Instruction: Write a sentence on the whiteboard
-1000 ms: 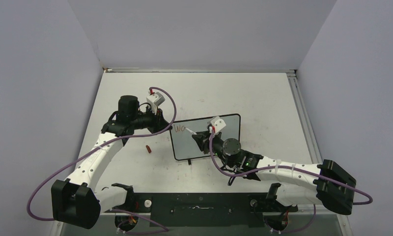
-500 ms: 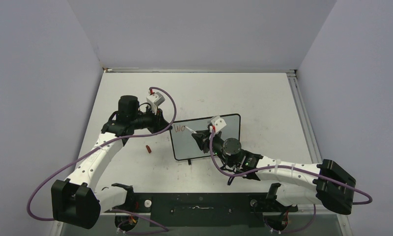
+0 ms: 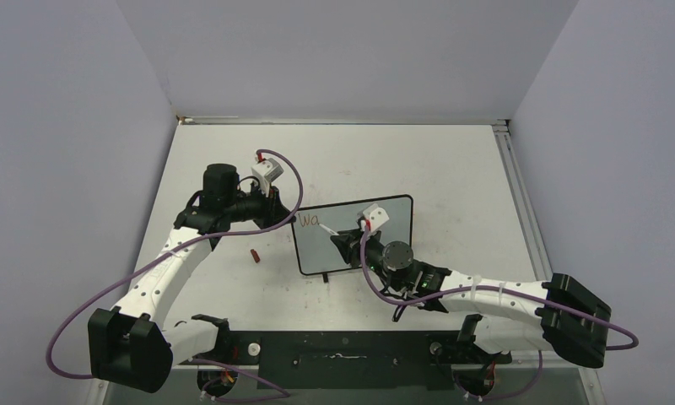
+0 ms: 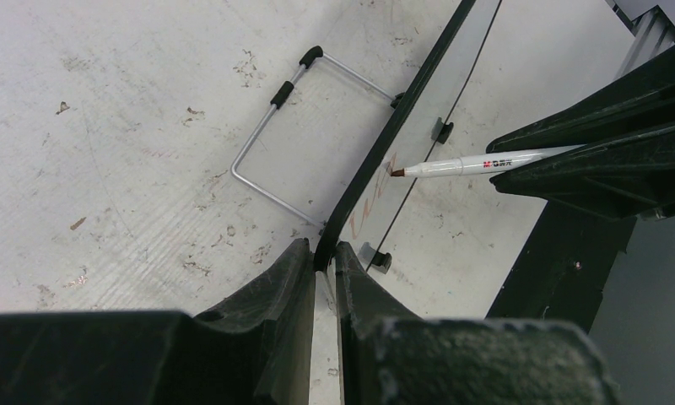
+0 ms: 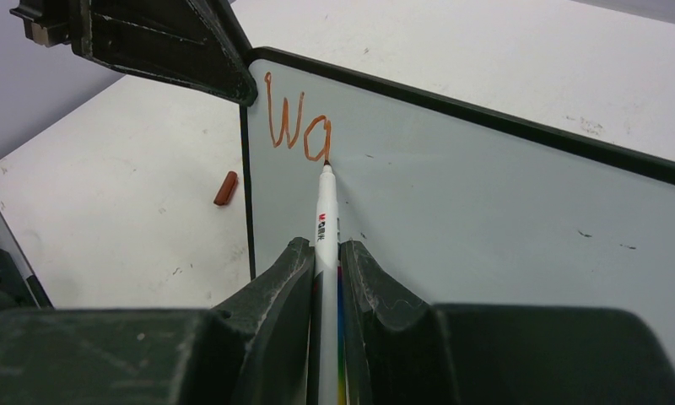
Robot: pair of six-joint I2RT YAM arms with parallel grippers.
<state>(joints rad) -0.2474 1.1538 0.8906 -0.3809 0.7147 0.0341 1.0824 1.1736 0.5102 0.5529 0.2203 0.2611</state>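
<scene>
The whiteboard (image 3: 385, 240) stands mid-table, black-framed, pale grey; it also shows in the right wrist view (image 5: 486, 211). My left gripper (image 3: 285, 213) is shut on the board's top left corner, its frame edge (image 4: 376, 160) pinched between the jaws. My right gripper (image 3: 344, 240) is shut on a white marker (image 5: 326, 219), whose tip touches the board at the foot of the "a". The sentence (image 5: 296, 118) reads only "Wa" in red at the board's upper left; it also shows in the top view (image 3: 315, 223).
A red marker cap (image 3: 253, 254) lies on the table left of the board, also seen in the right wrist view (image 5: 225, 187). The board's wire stand (image 4: 275, 143) rests on the table behind it. Walls enclose the table at left, back and right.
The marker has finished the "a" after "W". My right gripper has shifted slightly right and down along the board. The left arm has not moved.
</scene>
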